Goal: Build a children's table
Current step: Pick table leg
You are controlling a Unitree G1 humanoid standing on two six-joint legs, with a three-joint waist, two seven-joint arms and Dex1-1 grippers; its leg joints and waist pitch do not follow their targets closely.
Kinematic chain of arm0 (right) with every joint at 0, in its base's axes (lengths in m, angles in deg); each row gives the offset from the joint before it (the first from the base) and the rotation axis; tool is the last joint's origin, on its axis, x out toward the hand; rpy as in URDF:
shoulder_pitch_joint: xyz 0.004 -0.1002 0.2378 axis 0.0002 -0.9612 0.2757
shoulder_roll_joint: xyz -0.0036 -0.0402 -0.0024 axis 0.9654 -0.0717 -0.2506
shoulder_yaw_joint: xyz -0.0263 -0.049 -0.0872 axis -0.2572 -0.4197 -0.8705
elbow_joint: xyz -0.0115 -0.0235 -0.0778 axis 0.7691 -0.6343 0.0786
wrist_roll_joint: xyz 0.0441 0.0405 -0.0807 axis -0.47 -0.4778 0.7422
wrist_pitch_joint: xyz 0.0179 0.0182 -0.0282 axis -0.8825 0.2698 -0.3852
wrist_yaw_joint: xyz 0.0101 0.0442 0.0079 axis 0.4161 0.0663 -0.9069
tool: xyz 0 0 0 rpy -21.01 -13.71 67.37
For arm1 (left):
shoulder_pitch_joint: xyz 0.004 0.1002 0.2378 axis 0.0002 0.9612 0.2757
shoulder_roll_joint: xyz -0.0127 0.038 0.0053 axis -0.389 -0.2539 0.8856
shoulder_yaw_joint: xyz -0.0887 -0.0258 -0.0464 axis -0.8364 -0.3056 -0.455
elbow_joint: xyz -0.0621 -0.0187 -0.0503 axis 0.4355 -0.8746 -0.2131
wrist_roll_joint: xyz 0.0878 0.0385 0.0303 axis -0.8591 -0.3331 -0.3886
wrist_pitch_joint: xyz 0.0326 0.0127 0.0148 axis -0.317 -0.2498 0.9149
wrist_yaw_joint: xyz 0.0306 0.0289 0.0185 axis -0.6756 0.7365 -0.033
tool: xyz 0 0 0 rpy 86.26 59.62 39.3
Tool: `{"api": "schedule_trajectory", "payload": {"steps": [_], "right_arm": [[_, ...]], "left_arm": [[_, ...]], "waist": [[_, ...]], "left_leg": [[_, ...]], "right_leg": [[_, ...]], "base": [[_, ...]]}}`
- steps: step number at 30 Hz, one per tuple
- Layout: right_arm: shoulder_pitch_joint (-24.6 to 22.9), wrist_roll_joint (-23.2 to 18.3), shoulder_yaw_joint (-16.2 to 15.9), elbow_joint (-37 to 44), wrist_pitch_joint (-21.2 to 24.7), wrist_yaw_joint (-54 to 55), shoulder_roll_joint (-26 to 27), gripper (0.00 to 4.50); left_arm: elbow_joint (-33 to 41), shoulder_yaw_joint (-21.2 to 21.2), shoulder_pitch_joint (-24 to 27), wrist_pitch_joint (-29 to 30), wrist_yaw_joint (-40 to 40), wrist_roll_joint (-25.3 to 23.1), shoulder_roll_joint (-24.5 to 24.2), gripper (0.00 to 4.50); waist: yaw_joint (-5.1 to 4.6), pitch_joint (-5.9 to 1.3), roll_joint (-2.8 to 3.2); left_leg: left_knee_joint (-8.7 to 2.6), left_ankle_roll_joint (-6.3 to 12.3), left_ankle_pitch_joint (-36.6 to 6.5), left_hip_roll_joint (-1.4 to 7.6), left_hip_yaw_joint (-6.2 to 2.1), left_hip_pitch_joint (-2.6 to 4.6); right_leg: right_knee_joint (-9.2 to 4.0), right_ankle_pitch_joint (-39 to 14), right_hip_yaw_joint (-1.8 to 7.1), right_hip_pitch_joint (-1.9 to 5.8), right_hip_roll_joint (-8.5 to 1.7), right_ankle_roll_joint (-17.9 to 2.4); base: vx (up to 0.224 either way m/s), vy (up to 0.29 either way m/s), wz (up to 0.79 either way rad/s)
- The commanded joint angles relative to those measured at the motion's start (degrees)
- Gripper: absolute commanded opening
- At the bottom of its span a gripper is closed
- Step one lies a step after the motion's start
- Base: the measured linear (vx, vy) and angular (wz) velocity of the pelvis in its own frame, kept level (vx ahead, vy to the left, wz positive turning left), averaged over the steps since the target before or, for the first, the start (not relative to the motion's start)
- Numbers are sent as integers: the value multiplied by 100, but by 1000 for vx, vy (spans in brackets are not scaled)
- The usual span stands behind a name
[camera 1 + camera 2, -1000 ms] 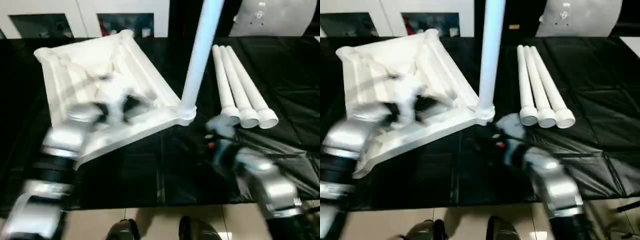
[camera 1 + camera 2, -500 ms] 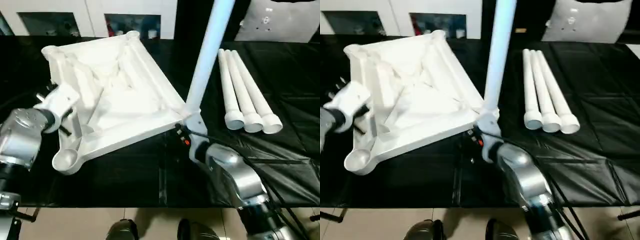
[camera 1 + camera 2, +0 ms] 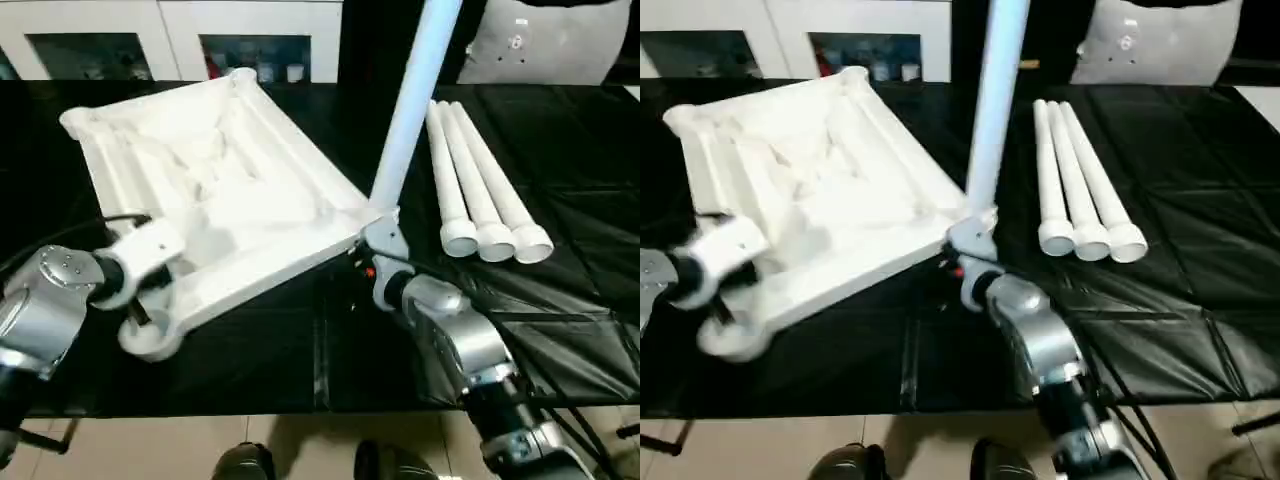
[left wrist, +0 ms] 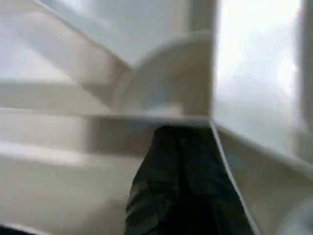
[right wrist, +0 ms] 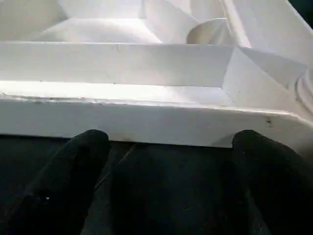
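Left hand (image 3: pixel 140 290) is clamped shut on the near rim of the big white plastic rectangular tabletop (image 3: pixel 215 195), which lies underside-up and tilted on the black-covered bench (image 3: pixel 560 150), while the right hand (image 3: pixel 378 262) gapes wide open, holding nothing, just before its near right corner. Only one long white tapered tube leg (image 3: pixel 410 105) stands in that corner socket. Three matching white tube legs (image 3: pixel 480 190) lie side by side to the right, so I'd judge the job about a quarter done.
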Motion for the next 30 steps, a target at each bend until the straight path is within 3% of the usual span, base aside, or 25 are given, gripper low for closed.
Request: {"api": "schedule_trajectory", "payload": {"steps": [1, 3, 9, 10, 12, 13, 15, 16, 18, 21, 26, 27, 29, 30], "right_arm": [[180, 14, 4, -162, -143, 25, 72, 450], [276, 13, 15, -312, -232, 48, 83, 450], [454, 27, 57, -603, -418, 74, 109, 450], [471, 37, 76, -635, -442, 81, 109, 450], [485, 45, 91, -670, -470, 84, 111, 450], [502, 64, 100, -709, -498, 94, 107, 450], [552, 119, 141, -780, -566, 169, 101, 450], [575, 137, 167, -804, -589, 215, 97, 450], [651, 125, 294, -773, -608, 329, 85, 450], [806, 119, 511, -712, -621, 572, 52, 450], [1295, 63, 980, -944, -564, 1241, 3, 450], [1621, 38, 1164, -1230, -413, 1496, -76, 450], [1757, 18, 1227, -1358, -335, 1558, -116, 450], [2166, -13, 1344, -1845, -129, 1658, -269, 450]], "left_arm": [[642, 428, 272, 201, 748, 637, -20, 7], [1062, 449, 350, 405, 997, 981, 102, 7], [1452, 510, 164, 655, 965, 1376, 824, 7], [1360, 537, 63, 603, 833, 1317, 1025, 7], [1322, 549, 11, 598, 770, 1293, 1119, 7], [1144, 536, -122, 542, 533, 1188, 1341, 7], [614, 483, -416, 310, -109, 878, 1716, 7], [354, 448, -544, 184, -413, 723, 1870, 7], [-144, 432, -761, -108, -893, 414, 1973, 7], [-463, 453, -849, -508, -1129, 182, 1862, 7], [-422, 197, -775, -838, -1129, 335, 1886, 7], [-290, 5, -707, -817, -1147, 497, 1971, 7], [-226, -83, -681, -756, -1144, 587, 2010, 23], [69, -228, -572, -644, -1049, 841, 2046, 23]], "waist": [[-3, -490, 117], [-19, -485, 131], [-118, -508, 91], [-129, -517, 43], [-122, -523, 57], [-127, -521, 55], [-126, -522, 83], [-121, -522, 76], [-134, -519, 69], [-137, -536, 66], [-111, -561, 103], [-113, -577, 104], [-93, -576, 111], [-101, -577, 101]], "left_leg": [[-458, -137, -1652, 338, -171, 103], [-458, -136, -1652, 326, -150, 114], [-421, -29, -1430, 286, -139, 51], [-413, 2, -1375, 282, -130, 46], [-396, 59, -1256, 279, -122, 45], [-388, 100, -1179, 264, -116, 25], [-366, 100, -1250, 255, -96, 72], [-373, 98, -1283, 254, -110, 51], [-389, 84, -1390, 243, -136, 26], [-374, 79, -1411, 240, -147, 48], [-375, 44, -1200, 287, -132, 72], [-367, 18, -1152, 286, -131, 73], [-351, 5, -1164, 275, -102, 90], [-349, 9, -1137, 271, -110, 65]], "right_leg": [[-326, -2030, 394, 276, -500, -1198], [-329, -1943, 388, 256, -455, -1202], [-329, -1880, 375, 337, -456, -1215], [-342, -1894, 375, 343, -455, -1198], [-348, -1926, 378, 336, -455, -1160], [-349, -1963, 369, 344, -437, -1129], [-388, -2042, 358, 300, -399, -1084], [-395, -2089, 341, 321, -392, -1036], [-406, -2269, 313, 339, -383, -883], [-433, -2441, 315, 324, -412, -774], [-335, -1868, 335, 281, -392, -1046], [-301, -1656, 336, 282, -393, -1151], [-286, -1490, 346, 272, -391, -1241], [-251, -1401, 345, 300, -401, -1294]], "base": [[0, 0, 0], [0, 0, 0], [0, 0, 0], [0, 0, 0], [0, 0, 0], [0, 0, 0], [0, 0, 0], [0, 0, 0], [0, 0, 0], [0, 0, 0], [0, 0, 0], [0, 0, 0], [0, 0, 0], [0, 0, 0]]}}
